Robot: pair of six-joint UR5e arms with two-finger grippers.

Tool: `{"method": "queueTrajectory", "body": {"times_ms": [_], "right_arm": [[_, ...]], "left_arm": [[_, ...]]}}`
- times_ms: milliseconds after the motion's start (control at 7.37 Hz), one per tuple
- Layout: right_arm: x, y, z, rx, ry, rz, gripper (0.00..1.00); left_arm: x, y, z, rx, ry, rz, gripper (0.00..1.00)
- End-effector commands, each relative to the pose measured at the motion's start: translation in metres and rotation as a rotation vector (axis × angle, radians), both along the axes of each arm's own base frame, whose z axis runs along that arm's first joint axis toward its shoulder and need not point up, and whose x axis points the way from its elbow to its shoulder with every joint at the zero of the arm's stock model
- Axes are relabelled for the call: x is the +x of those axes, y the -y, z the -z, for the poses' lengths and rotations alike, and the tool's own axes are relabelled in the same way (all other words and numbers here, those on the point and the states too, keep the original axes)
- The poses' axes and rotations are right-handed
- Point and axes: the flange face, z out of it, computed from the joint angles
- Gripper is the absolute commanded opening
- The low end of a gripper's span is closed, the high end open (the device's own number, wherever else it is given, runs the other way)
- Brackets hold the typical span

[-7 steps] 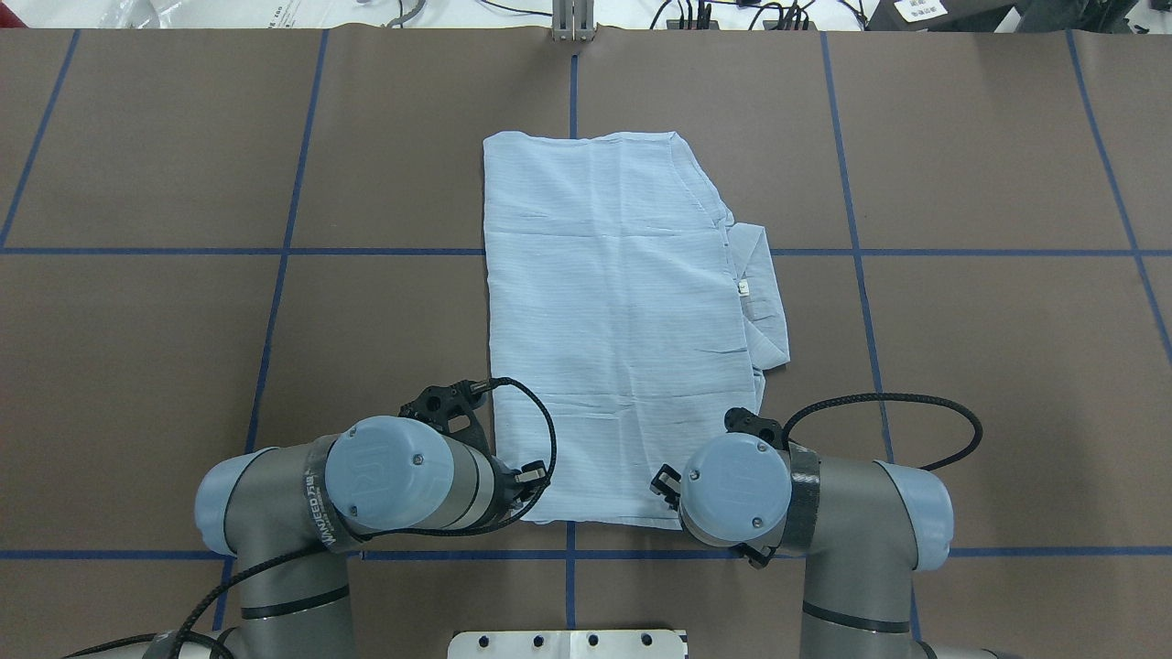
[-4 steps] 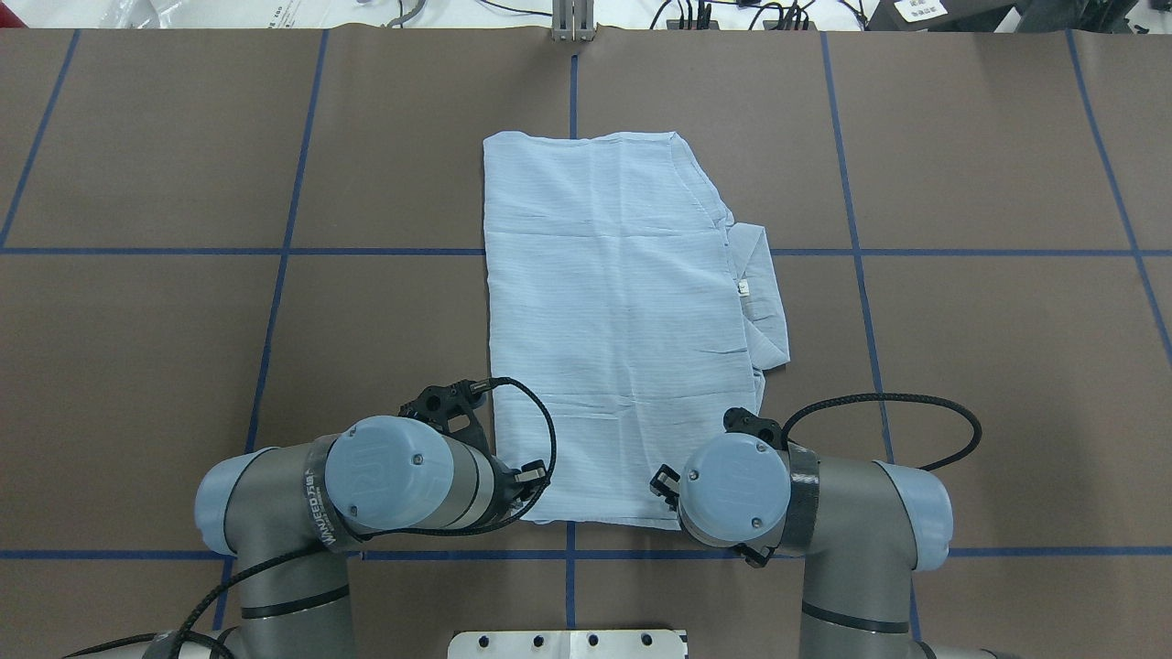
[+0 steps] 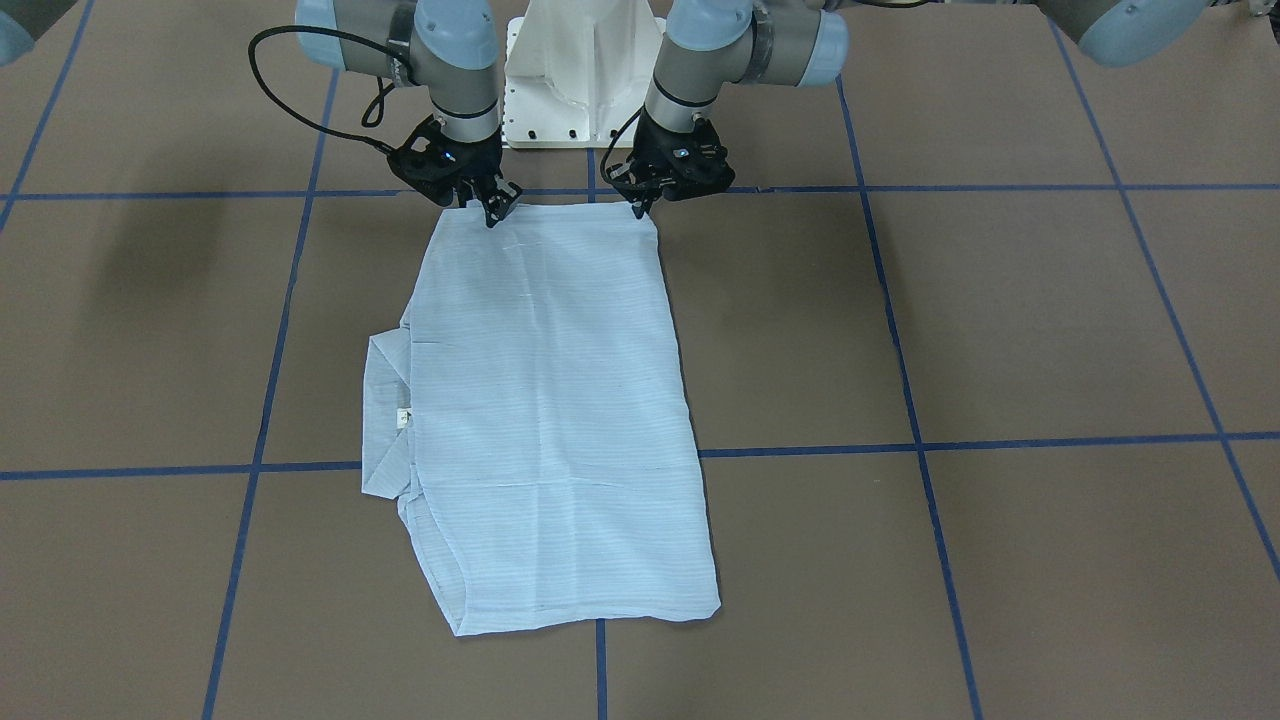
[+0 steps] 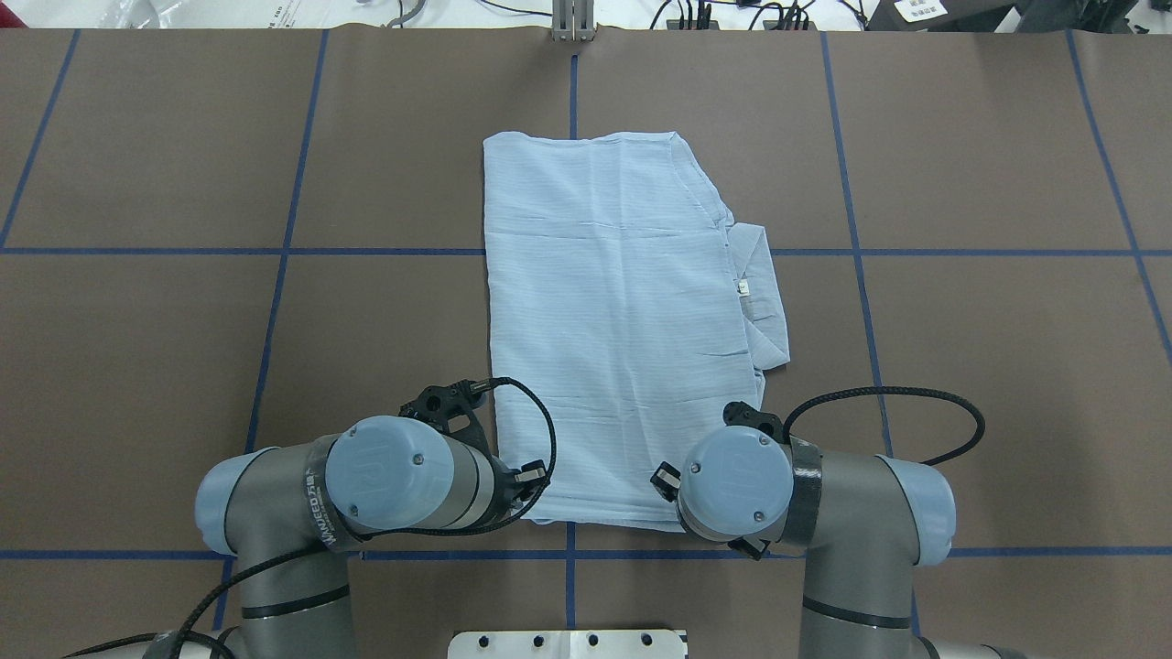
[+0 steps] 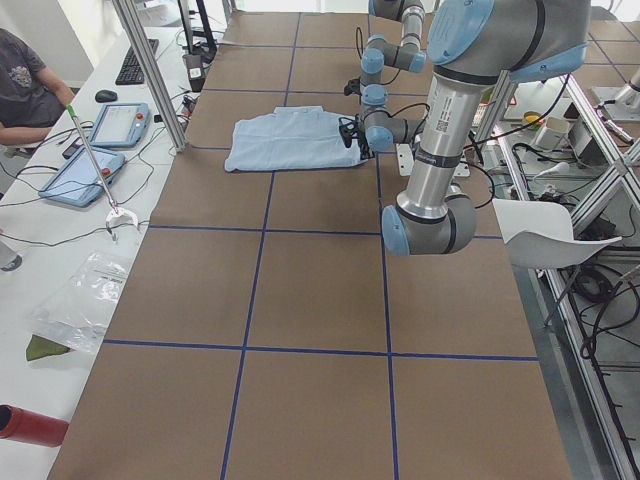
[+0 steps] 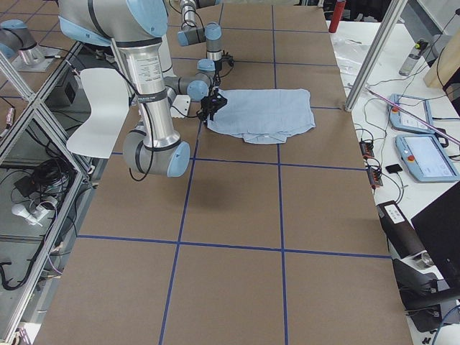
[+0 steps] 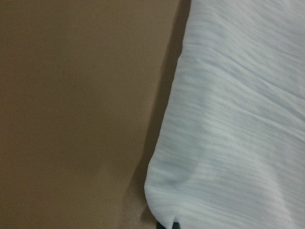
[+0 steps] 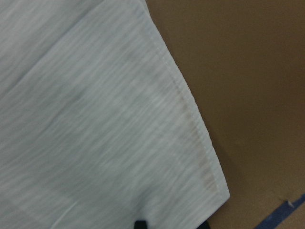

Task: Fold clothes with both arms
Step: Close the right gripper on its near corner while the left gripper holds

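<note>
The right fingers [image 3: 492,212] are closing on the near right corner of the shirt [image 3: 550,420]. The left fingers [image 3: 639,205] are pinched shut on the near left corner. Both arms bend down from the white base [image 3: 580,70], and the two sets of fingers sit side by side with the shirt's near edge between them.

That near edge lies just beside a blue tape line [image 3: 900,188] that runs across the brown counter [image 3: 1000,330]. The corner in the left wrist view is a little off the counter, with a dark shadow under it. The right wrist view shows a stitched hem along the corner's edge.

The shirt lies flat in the middle of the counter, folded into a long shape that points away from the robot. It is pale blue with thin stripes and a few soft creases. Its left side edge is straight. On its right side the collar [image 3: 385,420] pokes out, with a small white tag [image 3: 405,417] on it. Wide brown counter shows on both sides of the shirt and past its far edge.
</note>
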Motion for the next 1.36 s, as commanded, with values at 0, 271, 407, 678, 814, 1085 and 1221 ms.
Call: {"method": "queueTrajectory", "body": {"times_ms": [0, 271, 407, 678, 814, 1085, 1221], "right_arm": [[0.002, 0.003, 0.003, 0.000, 0.006, -0.006, 0.20], [0.008, 0.011, 0.010, 0.002, 0.022, -0.017, 0.00], [0.013, 0.013, 0.018, 0.003, 0.038, -0.029, 0.00], [0.021, 0.018, 0.032, 0.004, 0.066, -0.048, 0.00], [0.023, 0.018, 0.033, 0.005, 0.071, -0.047, 0.00], [0.041, 0.016, 0.039, -0.002, 0.095, -0.039, 0.00], [0.059, 0.009, 0.043, -0.006, 0.121, -0.027, 0.00]], "left_arm": [[0.000, 0.000, 0.000, 0.000, 0.000, 0.000, 0.00], [0.000, 0.000, 0.000, 0.000, -0.001, 0.000, 0.00], [-0.001, 0.000, 0.001, 0.001, -0.004, 0.000, 0.00], [-0.004, 0.000, 0.005, 0.003, -0.012, 0.002, 0.00], [-0.009, 0.002, 0.011, 0.006, -0.025, 0.006, 0.00], [-0.035, -0.005, 0.026, 0.007, -0.045, 0.000, 0.00], [-0.059, -0.016, 0.048, 0.005, -0.038, -0.008, 0.00]]}}
